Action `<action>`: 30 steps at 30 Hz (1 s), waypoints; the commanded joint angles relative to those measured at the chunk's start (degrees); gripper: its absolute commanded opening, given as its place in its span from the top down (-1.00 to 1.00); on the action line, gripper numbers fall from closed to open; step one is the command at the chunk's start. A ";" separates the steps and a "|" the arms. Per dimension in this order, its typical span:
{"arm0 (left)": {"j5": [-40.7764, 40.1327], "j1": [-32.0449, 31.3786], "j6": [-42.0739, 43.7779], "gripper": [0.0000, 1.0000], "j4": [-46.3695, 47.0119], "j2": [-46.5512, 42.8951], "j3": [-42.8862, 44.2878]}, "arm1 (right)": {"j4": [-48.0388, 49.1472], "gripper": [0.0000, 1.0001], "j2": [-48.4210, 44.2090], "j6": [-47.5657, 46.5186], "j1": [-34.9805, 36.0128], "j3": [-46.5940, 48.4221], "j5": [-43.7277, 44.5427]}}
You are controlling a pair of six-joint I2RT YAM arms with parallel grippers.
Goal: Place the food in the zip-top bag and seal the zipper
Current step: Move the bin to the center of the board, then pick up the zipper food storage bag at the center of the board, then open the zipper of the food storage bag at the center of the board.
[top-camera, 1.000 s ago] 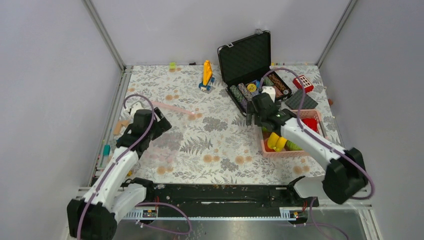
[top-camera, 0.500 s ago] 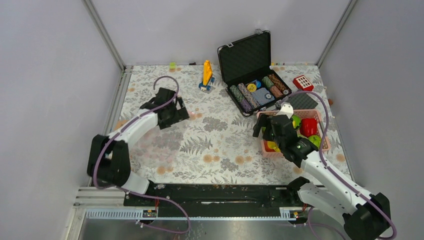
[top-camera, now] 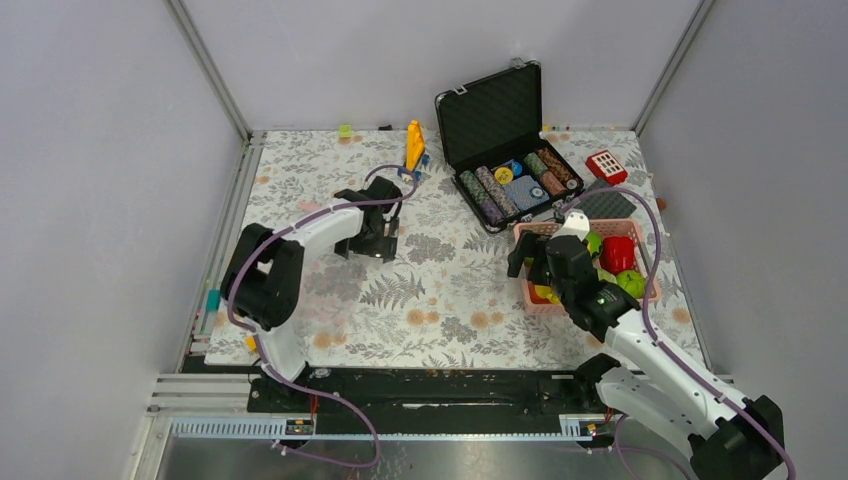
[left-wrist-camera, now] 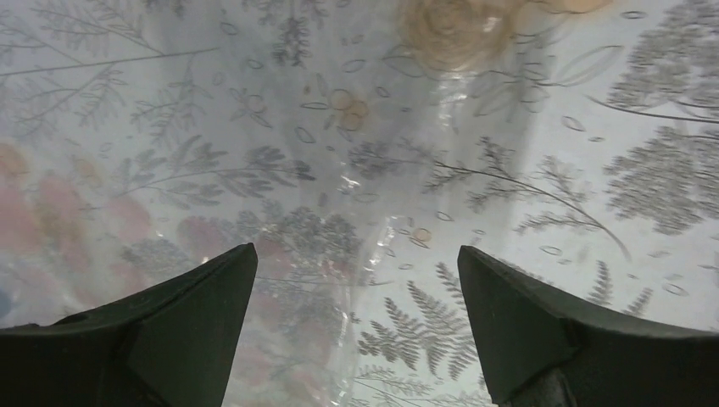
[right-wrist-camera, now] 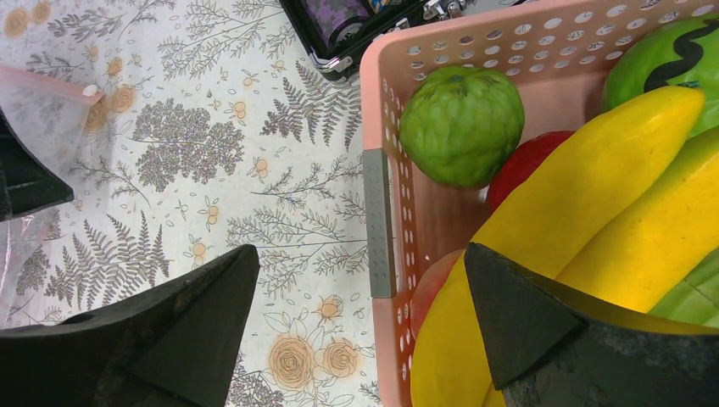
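The clear zip-top bag (left-wrist-camera: 254, 170) lies flat on the flowered table, faint in the top view (top-camera: 325, 275). My left gripper (left-wrist-camera: 356, 250) is open and empty just above the bag's right edge, seen from the top (top-camera: 385, 245). The pink zipper strip (right-wrist-camera: 47, 83) shows at the right wrist view's top left. The food lies in the pink basket (right-wrist-camera: 381, 102): yellow bananas (right-wrist-camera: 593, 195), a green knobbly fruit (right-wrist-camera: 462, 125), a red piece (right-wrist-camera: 526, 165), a peach piece (right-wrist-camera: 432, 292). My right gripper (right-wrist-camera: 360, 250) is open and empty, straddling the basket's left wall, also in the top view (top-camera: 528, 268).
An open black case (top-camera: 505, 130) with poker chips stands at the back right. A yellow toy (top-camera: 413, 147), a red block (top-camera: 606, 164) and a dark grey plate (top-camera: 603, 203) lie near it. The pink basket (top-camera: 590, 305) sits at the right.
My left arm has moved a little rightward, over the bag. My right gripper has moved only a little at the basket's left wall.
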 commanded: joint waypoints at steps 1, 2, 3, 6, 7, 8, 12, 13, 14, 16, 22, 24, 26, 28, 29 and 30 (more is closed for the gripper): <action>-7.52 0.37 2.13 -0.73 -3.38 2.47 2.79 | 1.92 -0.99 -2.07 -0.57 0.08 -0.64 1.51; -7.93 0.38 2.06 -0.67 -3.28 3.02 2.79 | 1.92 -0.99 -2.42 -0.39 0.03 -0.86 1.89; -8.23 0.33 2.13 -0.59 -2.96 3.47 2.84 | 2.09 -0.99 -2.81 -0.39 0.04 -1.13 2.13; -8.43 0.32 2.43 -0.29 -1.83 5.01 2.72 | 2.58 -0.99 -3.96 -0.39 0.05 -1.59 2.17; -8.53 0.35 2.17 -0.18 -1.73 5.15 2.64 | 2.68 -0.99 -4.19 -0.40 0.03 -1.81 2.09; -8.41 0.33 1.84 -0.03 -1.35 5.18 2.31 | 2.68 -0.99 -4.50 -0.41 0.04 -1.98 2.16; -7.11 0.30 1.37 0.93 1.06 3.87 1.04 | 2.73 -0.99 -5.28 -0.44 -0.02 -2.17 1.78; -7.37 0.18 1.12 1.00 1.27 3.23 0.91 | 2.79 -0.99 -5.29 -0.69 0.03 -2.15 1.55; -7.25 -0.08 1.24 1.00 1.73 2.26 0.60 | 2.85 -0.99 -5.23 -0.77 0.06 -2.14 1.29; -6.54 -1.16 2.38 1.00 3.48 -0.51 -0.47 | 2.73 -0.99 -4.92 0.86 0.04 -2.26 0.91; -6.98 -12.89 10.77 1.00 12.94 -13.22 -6.91 | 2.65 -0.99 -3.80 1.75 0.05 -0.97 -5.17; -6.31 -18.35 12.86 1.00 15.14 -18.19 -8.51 | 2.70 -0.99 -3.79 2.21 0.10 -0.68 -7.49; -5.05 -22.34 13.75 1.00 16.59 -21.49 -9.67 | 1.65 -0.99 -3.84 3.91 0.06 0.02 -8.96; -3.51 -26.05 14.67 1.00 17.94 -24.17 -10.90 | -0.96 -0.99 -4.01 5.73 0.00 1.39 -9.44; -2.86 -27.74 15.00 1.00 18.66 -25.41 -11.72 | -2.49 -0.99 -4.10 6.87 0.04 2.32 -9.51; -2.38 -29.47 15.21 1.00 19.79 -26.65 -12.70 | -3.30 -0.99 -4.38 7.93 0.04 2.74 -9.52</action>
